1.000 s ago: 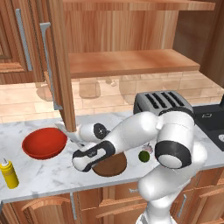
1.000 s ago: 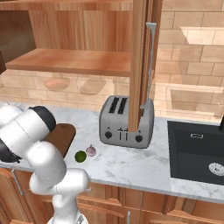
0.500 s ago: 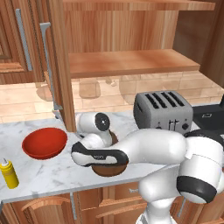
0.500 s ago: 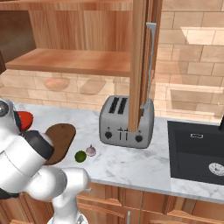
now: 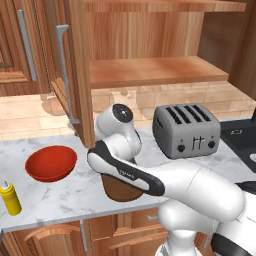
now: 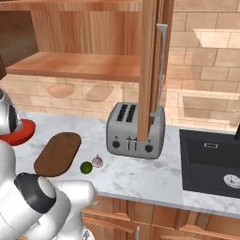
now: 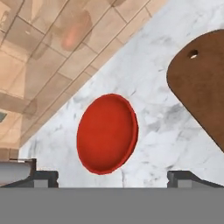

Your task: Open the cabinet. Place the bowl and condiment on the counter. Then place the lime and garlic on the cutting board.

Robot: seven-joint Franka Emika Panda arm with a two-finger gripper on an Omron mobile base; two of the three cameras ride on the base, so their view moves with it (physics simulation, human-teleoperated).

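The arm (image 5: 150,177) is glossy white, built of thick rounded segments joined by bulbous housings. Dark grey to black bands and round caps mark the joints, one cap carrying a small pale disc. The two fingers (image 7: 46,178) are small, dark and blocky.

1. The left base view looks forward and down from behind the white arm (image 5: 165,185), facing the open reddish-brown wood wall cabinet (image 5: 150,70) and the white marble counter (image 5: 60,195); the arm fills its near right.
2. The right base view faces the same wall from the other side, with the arm low at its left and the flat dark brown oval cutting board (image 6: 58,153) just beyond it.
3. The hand view looks steeply down, close over the counter, onto the wide shallow red bowl (image 7: 107,133) ahead of the hand, board beside it.
4. All three share bowl, board and counter.
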